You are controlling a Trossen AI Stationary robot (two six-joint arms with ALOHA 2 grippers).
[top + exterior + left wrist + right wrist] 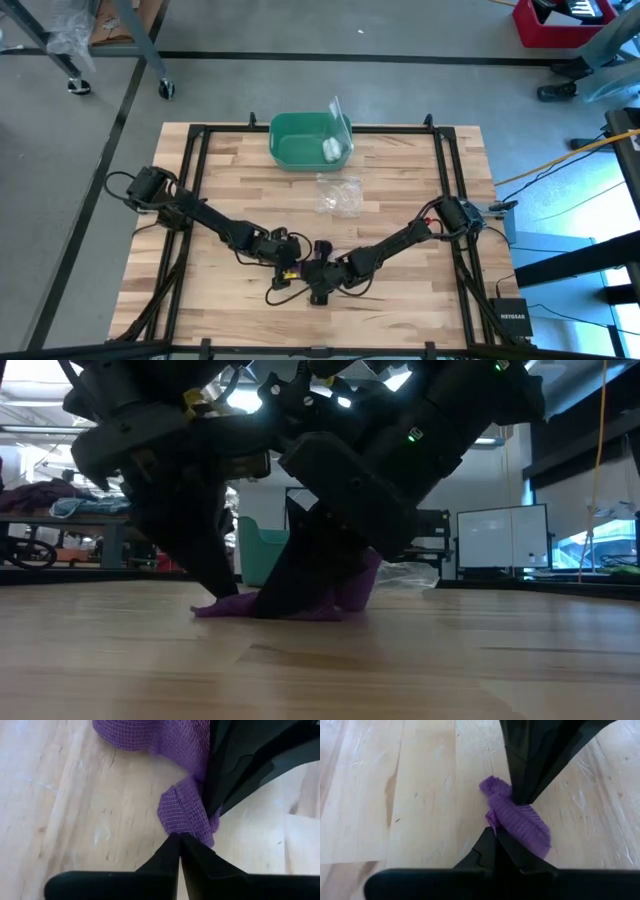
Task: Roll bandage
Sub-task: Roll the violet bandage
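Near the front edge of the wooden bench, purple bandage lying crumpled on the boards, pinched from both sides. Left pincer closed, fingertips together on one fold of the mesh fabric. Right pincer likewise closed, tips clamped on the bandage's other end, opposite the left one. Both dark arms reaching in from the bench's sides and meeting low at the middle, fingers down at the surface. Farther back, crinkled clear plastic bag lying flat. Beyond that, at the far edge, green bin holding a small white roll.
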